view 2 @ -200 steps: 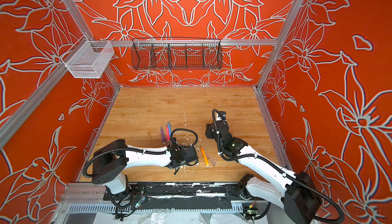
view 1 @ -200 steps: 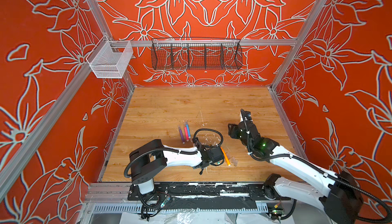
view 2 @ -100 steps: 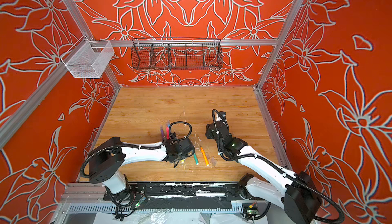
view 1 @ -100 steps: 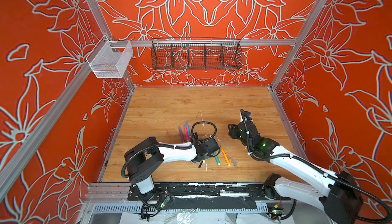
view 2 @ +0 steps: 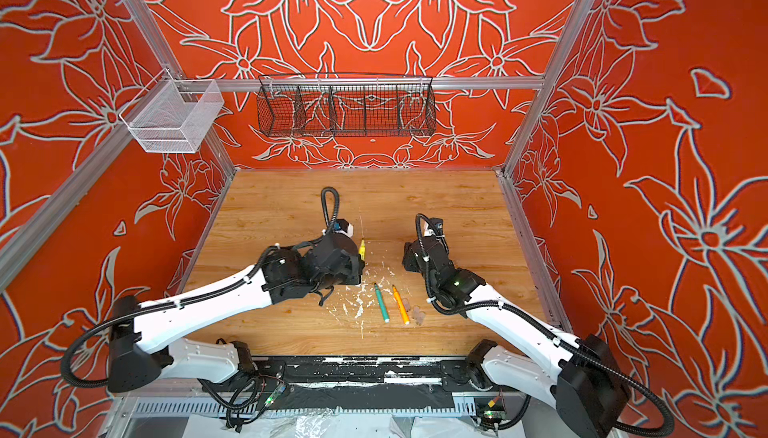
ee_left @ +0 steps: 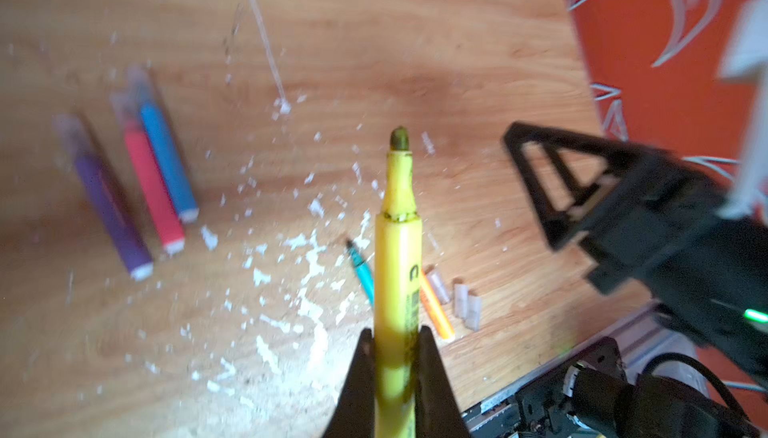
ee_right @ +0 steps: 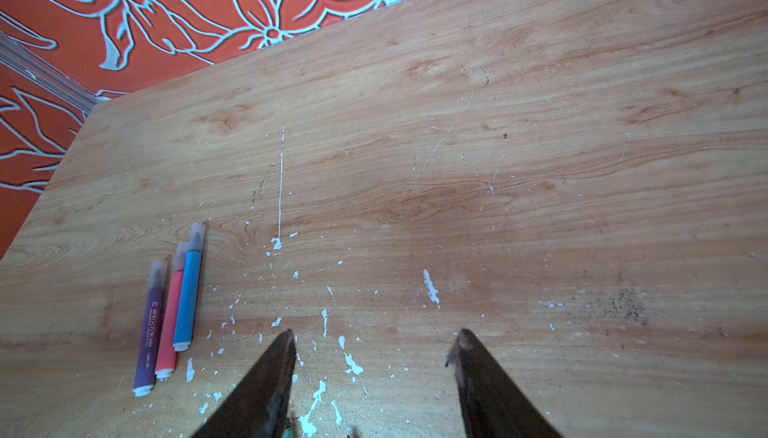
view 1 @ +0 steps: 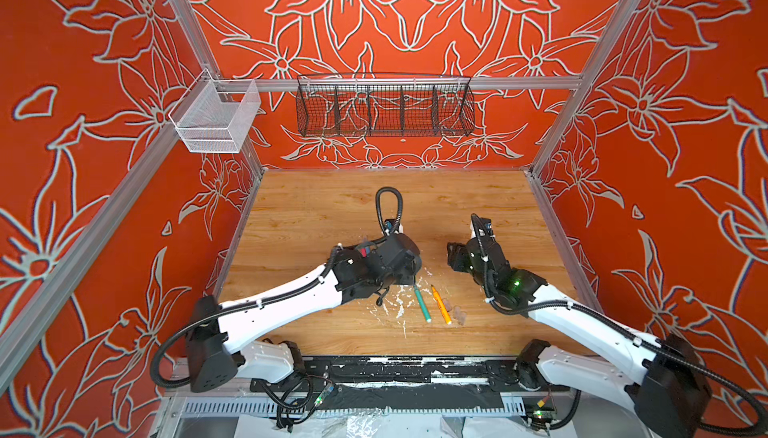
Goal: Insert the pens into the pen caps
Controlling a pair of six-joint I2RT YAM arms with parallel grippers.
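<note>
Left claw (ee_left: 395, 332) raised yellow pen (ee_left: 397, 249); only wrist view shows grip.

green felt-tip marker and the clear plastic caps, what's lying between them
The slim orange felt-tip marker lies there, beside the green felt-tip marker and the stubby clear plastic caps; both top views show it.

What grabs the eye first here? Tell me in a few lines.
Orange-red flowered walls enclose a wooden table. Mid-table, the left pincer clamps an uncapped yellow pen, while the right pincer hangs open and empty. Near the front edge a green pen and an orange pen lie bare beside loose caps, amid white flecks.
</note>
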